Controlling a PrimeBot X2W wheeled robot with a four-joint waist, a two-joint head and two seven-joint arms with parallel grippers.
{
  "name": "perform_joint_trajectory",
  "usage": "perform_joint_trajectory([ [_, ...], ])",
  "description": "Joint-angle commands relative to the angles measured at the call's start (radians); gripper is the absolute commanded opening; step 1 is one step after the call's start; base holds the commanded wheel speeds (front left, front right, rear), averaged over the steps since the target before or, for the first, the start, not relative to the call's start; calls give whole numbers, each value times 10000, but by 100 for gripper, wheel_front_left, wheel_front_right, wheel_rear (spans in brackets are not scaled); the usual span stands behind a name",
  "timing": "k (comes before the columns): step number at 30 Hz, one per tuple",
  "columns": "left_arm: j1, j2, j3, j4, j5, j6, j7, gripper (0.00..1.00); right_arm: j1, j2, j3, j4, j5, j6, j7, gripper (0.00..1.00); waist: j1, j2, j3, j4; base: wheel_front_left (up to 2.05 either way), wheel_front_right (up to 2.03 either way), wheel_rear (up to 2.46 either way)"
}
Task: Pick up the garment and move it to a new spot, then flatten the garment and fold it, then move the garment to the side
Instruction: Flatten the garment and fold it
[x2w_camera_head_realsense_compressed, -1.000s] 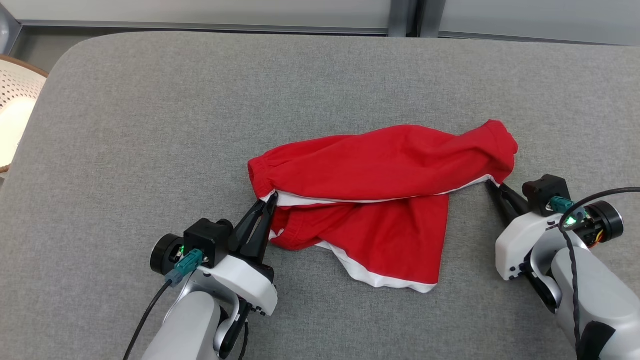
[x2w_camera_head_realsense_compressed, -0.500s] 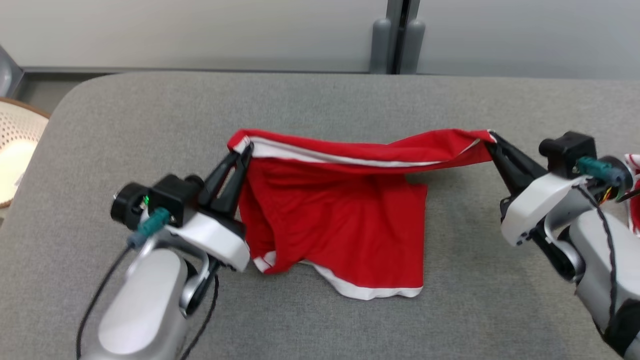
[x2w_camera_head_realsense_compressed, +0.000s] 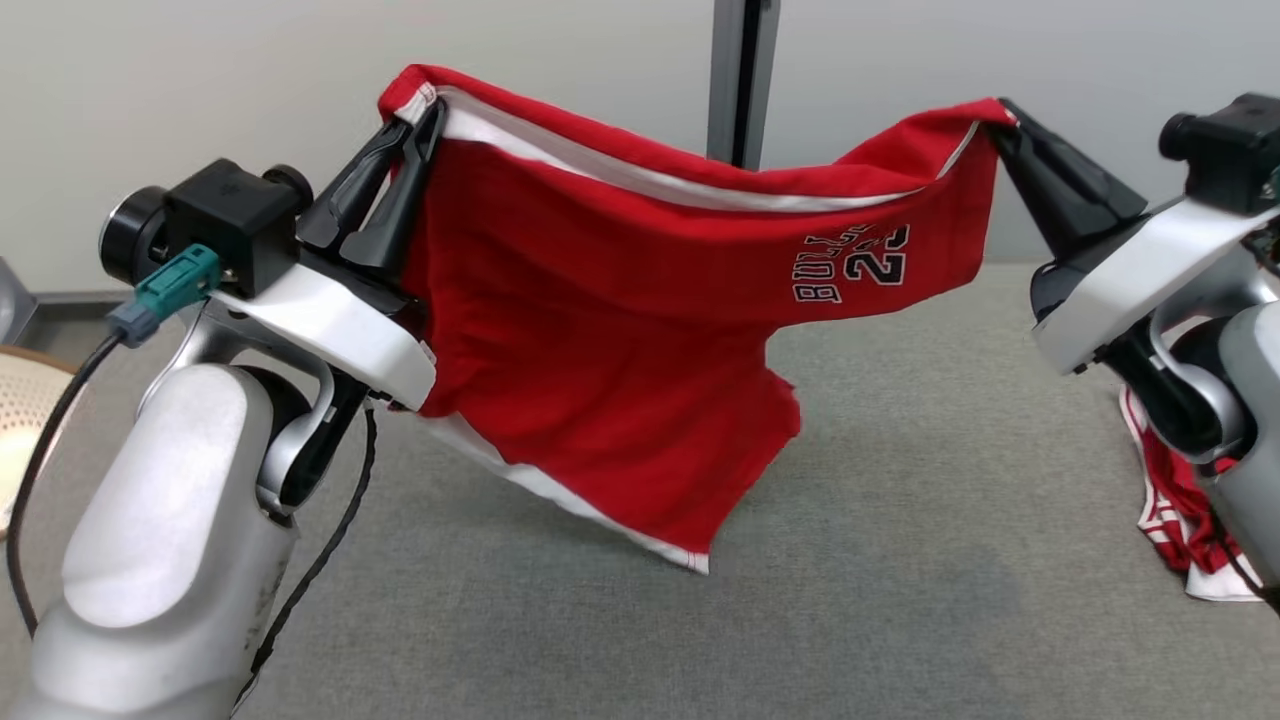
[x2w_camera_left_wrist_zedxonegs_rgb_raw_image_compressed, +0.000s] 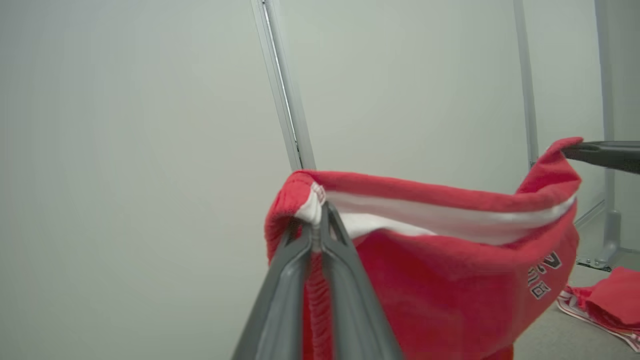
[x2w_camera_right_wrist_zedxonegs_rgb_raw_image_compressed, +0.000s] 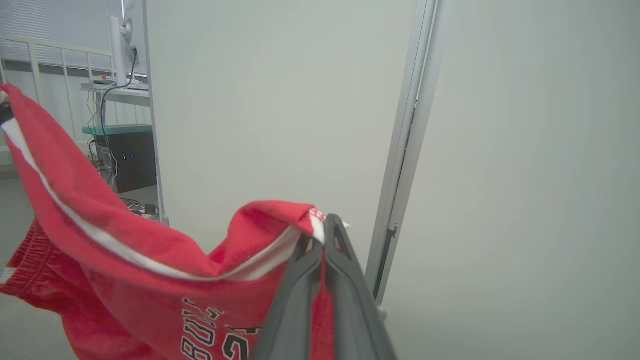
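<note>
Light: bright, even, diffuse from above; no glare.
Shadows: faint, soft patch beneath the garment on the grey padded surface.
Focus: head view crisp; wrist views softer.

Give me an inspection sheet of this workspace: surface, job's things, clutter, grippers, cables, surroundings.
Surface: grey fabric surface, bare beneath the lifted cloth.
Job's things: red garment with white trim and printed lettering, held up and spread between both grippers; whether its lowest corner touches the surface cannot be told.
Clutter: second red-and-white garment, crumpled at the surface's right edge, partly behind the right arm.
Grippers: left gripper shut on one top corner; right gripper shut on the other.
Cables: black cable hangs from the left wrist's teal connector.
Surroundings: pale wall, grey post, perforated pale basket at left.
</note>
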Motion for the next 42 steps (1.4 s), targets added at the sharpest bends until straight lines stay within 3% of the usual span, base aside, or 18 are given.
perform_joint_trajectory([
  [1,-55,63,72,-165,-133,38,120,0,81,-52,-159,-160,-10,-5,131,0,0,0,-212,-160,0,0,0],
  [11,520,244,613,-2085,-572,619,574,0,1297,244,-2151,-1608,-1312,-5,1081,0,0,0,-238,-460,0,0,0],
  [17,259,392,451,-2291,-775,508,1115,0,1300,602,-2677,-2072,-1803,-5,1422,0,0,0,154,-619,0,0,0],
  [22,-810,579,466,-1878,-1024,312,1574,0,-31,755,-2766,-2142,-2294,-5,1743,0,0,0,1438,-815,0,0,0],
  [28,-3330,865,547,96,-903,92,1125,0,-3046,1314,-2345,-391,-3340,-5,916,0,0,0,3085,-1122,0,0,0],
  [33,-5941,817,506,2856,-258,63,-366,0,-5647,2374,-2843,2381,-4503,-14,-986,0,0,0,4075,-1326,0,0,0],
  [37,-6977,600,370,4272,-148,26,-1369,0,-6384,2915,-3022,3776,-5136,-14,-2280,0,0,0,4361,-1359,0,0,0],
  [42,-6908,280,-111,5465,26,10,-2218,0,-5894,3473,-2666,5080,-5235,-13,-3065,0,0,0,4427,-1314,0,0,0],
])
